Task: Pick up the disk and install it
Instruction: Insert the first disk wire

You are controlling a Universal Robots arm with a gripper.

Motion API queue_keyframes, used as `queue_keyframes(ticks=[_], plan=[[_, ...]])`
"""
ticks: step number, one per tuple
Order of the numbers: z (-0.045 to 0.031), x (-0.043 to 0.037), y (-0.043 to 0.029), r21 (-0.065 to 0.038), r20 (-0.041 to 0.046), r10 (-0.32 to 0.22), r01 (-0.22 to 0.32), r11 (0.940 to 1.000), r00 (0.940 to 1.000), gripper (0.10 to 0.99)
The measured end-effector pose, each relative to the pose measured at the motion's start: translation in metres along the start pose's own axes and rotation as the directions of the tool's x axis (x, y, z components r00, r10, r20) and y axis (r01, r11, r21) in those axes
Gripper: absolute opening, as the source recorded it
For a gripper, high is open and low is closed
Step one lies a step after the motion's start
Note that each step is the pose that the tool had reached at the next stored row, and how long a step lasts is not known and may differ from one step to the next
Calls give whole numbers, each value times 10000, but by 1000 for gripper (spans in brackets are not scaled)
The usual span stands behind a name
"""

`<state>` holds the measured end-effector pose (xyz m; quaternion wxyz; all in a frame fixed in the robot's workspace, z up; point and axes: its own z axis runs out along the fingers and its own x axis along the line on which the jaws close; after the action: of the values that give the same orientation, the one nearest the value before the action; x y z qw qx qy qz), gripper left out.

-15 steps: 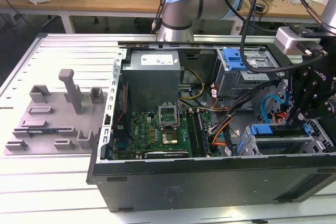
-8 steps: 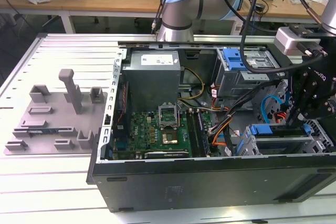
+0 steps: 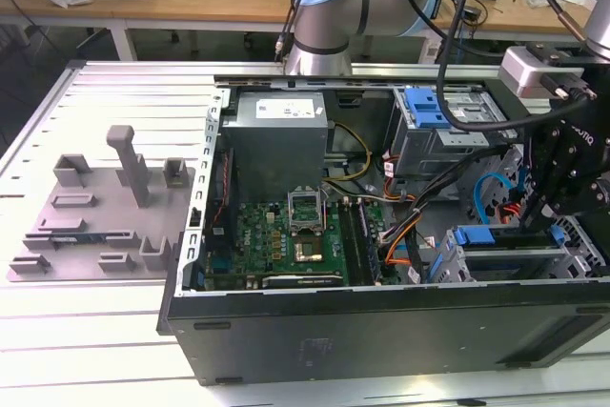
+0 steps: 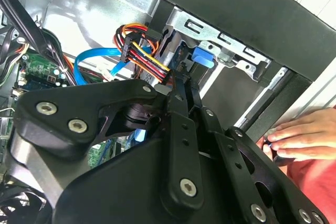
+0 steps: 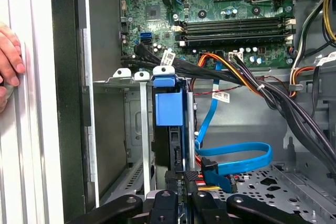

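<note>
Disk [image 5: 169, 107] rails: glossy blue plastic. Drive cage [image 5: 137, 129]: bare matt metal. Gripper [image 4: 181, 116]: smooth black, slightly glossy.

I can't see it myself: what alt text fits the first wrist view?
A blue-railed disk stands on edge in a metal drive cage inside an open computer case, with the gripper right at its end. A green motherboard and blue cable lie beyond; a person's hand rests outside the case.

One black open-sided computer tower [image 3: 381, 331] on the bench. One grey moulded plastic fixture tray [image 3: 95, 226] beside it, towards the bench's edge at the exterior view's left. Inside the tower: one green motherboard [image 3: 276, 235] and one grey metal power supply box [image 3: 276, 135]. Long black memory slots [image 5: 233, 30]: four, I make it, though they sit tight together. One flat bright blue data cable [image 5: 236, 161]. One person's hand [image 5: 8, 56].
</note>
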<state>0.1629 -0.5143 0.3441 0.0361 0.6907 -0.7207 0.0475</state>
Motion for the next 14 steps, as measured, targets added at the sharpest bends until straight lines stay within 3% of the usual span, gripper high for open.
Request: queue_keyframes(ticks=[14], plan=[[-4,-20,1,0,-2,0,0,10000,10000,169]])
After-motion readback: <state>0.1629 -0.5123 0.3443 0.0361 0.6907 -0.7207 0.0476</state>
